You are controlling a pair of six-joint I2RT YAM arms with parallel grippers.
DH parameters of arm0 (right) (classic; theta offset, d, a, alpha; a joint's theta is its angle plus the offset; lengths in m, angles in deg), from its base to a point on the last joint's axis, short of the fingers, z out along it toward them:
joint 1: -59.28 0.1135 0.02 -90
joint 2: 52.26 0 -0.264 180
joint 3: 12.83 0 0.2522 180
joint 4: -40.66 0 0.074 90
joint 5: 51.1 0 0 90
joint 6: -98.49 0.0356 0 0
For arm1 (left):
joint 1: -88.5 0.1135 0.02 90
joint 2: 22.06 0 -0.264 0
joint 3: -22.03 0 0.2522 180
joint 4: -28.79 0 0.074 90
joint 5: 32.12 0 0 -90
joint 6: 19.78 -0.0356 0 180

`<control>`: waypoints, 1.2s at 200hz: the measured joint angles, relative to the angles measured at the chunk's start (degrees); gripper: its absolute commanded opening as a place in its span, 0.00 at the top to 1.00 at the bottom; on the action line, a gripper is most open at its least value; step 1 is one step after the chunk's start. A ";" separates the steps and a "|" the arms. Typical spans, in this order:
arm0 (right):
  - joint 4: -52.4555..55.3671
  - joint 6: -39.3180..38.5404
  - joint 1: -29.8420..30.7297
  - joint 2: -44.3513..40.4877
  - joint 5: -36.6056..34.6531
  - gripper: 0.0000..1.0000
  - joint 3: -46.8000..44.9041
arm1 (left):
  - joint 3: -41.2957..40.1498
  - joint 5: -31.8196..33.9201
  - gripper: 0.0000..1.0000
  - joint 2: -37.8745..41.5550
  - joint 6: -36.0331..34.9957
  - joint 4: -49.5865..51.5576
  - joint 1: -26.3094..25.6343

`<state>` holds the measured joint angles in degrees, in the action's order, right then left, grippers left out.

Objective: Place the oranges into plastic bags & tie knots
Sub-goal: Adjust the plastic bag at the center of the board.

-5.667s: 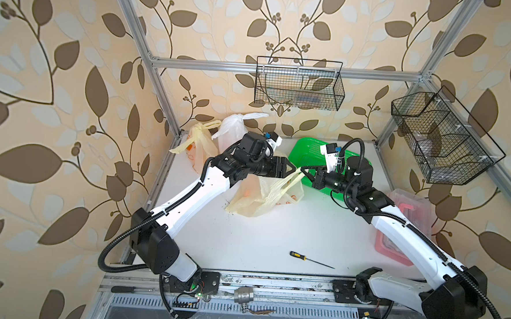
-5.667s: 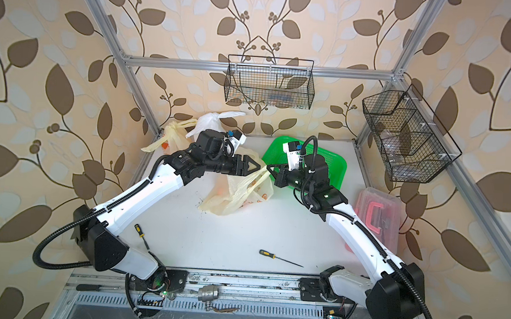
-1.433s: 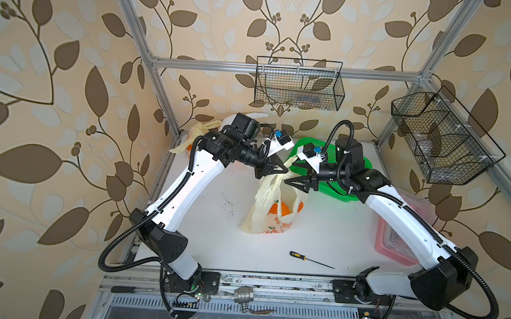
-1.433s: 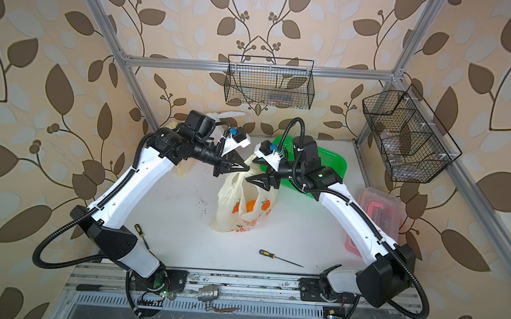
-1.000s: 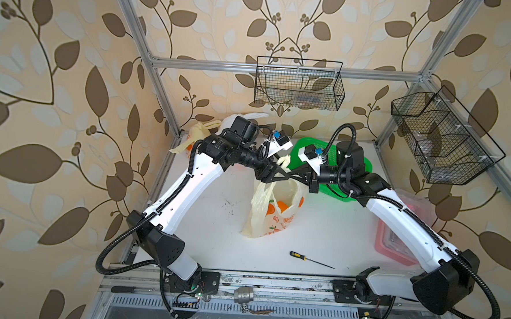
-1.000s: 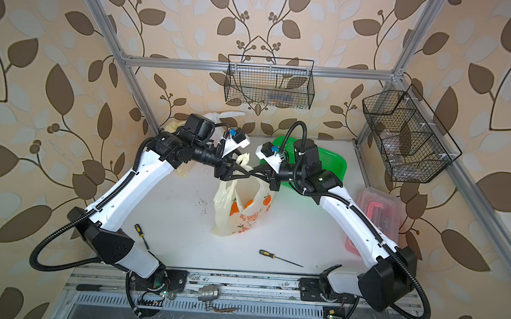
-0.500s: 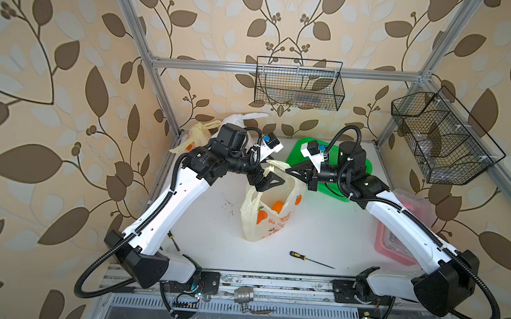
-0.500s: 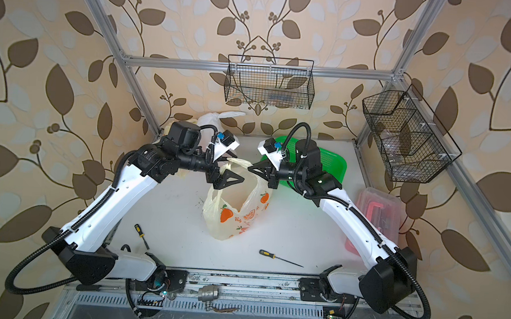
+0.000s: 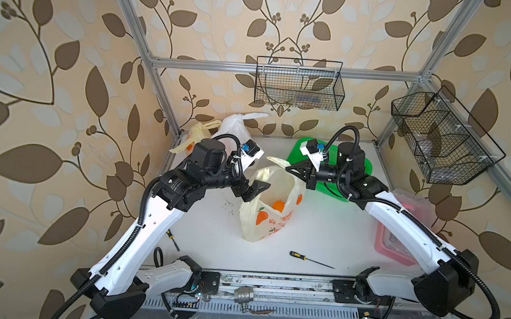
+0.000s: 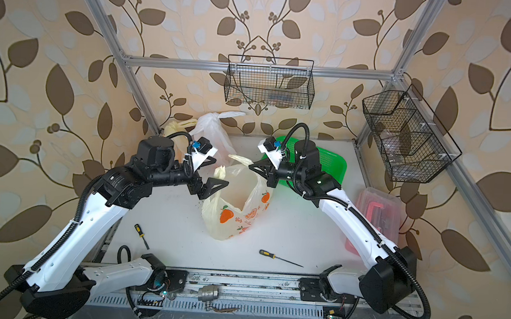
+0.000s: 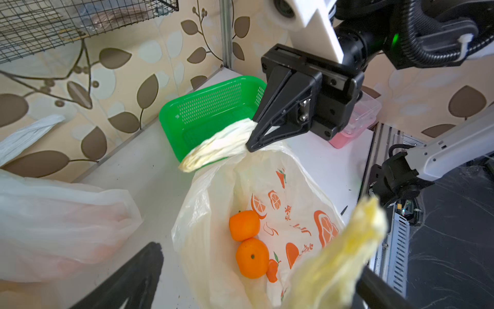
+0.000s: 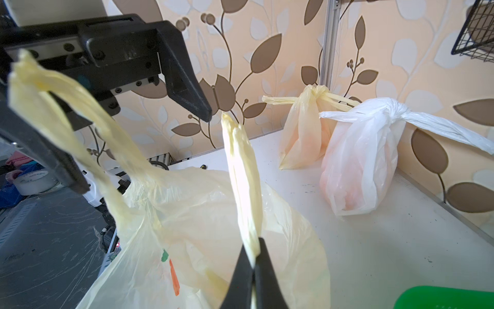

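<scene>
A pale yellow plastic bag (image 9: 270, 218) with orange prints stands open mid-table, seen in both top views (image 10: 230, 222). Two oranges (image 11: 244, 224) (image 11: 252, 258) lie inside it. My right gripper (image 9: 288, 169) (image 12: 254, 256) is shut on one twisted handle (image 12: 240, 166) and holds it up. My left gripper (image 9: 261, 175) (image 11: 251, 294) is open, and the other handle (image 11: 334, 262) stands loose between its fingers, leaning on one. Two tied plastic bags, white (image 12: 361, 157) and yellow (image 12: 302, 133), sit at the back left, each with a knot (image 12: 393, 107) (image 12: 316, 91).
A green mesh basket (image 9: 359, 165) stands behind my right gripper. A pink-lidded clear box (image 9: 400, 234) is at the right edge. One screwdriver (image 9: 309, 258) lies near the front, another (image 10: 140, 235) by the left arm. Wire baskets (image 9: 298, 84) (image 9: 438, 136) hang on the frame.
My left gripper has opened, let go of its handle and drawn back to the left. The bag stands open on the table. The right gripper keeps its handle.
</scene>
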<state>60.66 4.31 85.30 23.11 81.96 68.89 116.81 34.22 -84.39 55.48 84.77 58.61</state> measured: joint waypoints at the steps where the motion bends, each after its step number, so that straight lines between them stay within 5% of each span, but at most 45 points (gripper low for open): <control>1: 0.00 0.02 0.00 0.00 -0.02 1.00 -0.02 | -0.07 0.07 0.05 0.07 0.00 -0.02 0.00; 46: -0.07 1.05 0.00 0.00 -1.77 1.00 -0.15 | -1.09 2.73 0.22 1.16 3.43 -2.49 0.00; 95: 0.42 2.73 0.02 -2.69 -7.23 1.00 -1.27 | -1.51 3.58 1.00 0.81 6.14 -6.60 0.00; 154: 3.17 3.10 0.02 -12.98 -12.31 1.00 -2.82 | 3.63 2.08 1.00 -7.19 0.17 -7.80 0.42; 230: 7.56 4.00 0.02 -21.94 -18.69 1.00 -5.90 | 24.50 -15.63 1.00 -26.40 -12.28 -1.29 5.68; 240: 7.08 5.03 0.02 -21.84 -19.39 1.00 -7.58 | 24.57 -17.05 0.87 -27.17 -12.52 -1.05 5.92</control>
<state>67.74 9.34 85.33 1.28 62.58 61.31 141.37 17.17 -111.55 42.95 83.72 64.53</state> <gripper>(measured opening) 0.047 0.053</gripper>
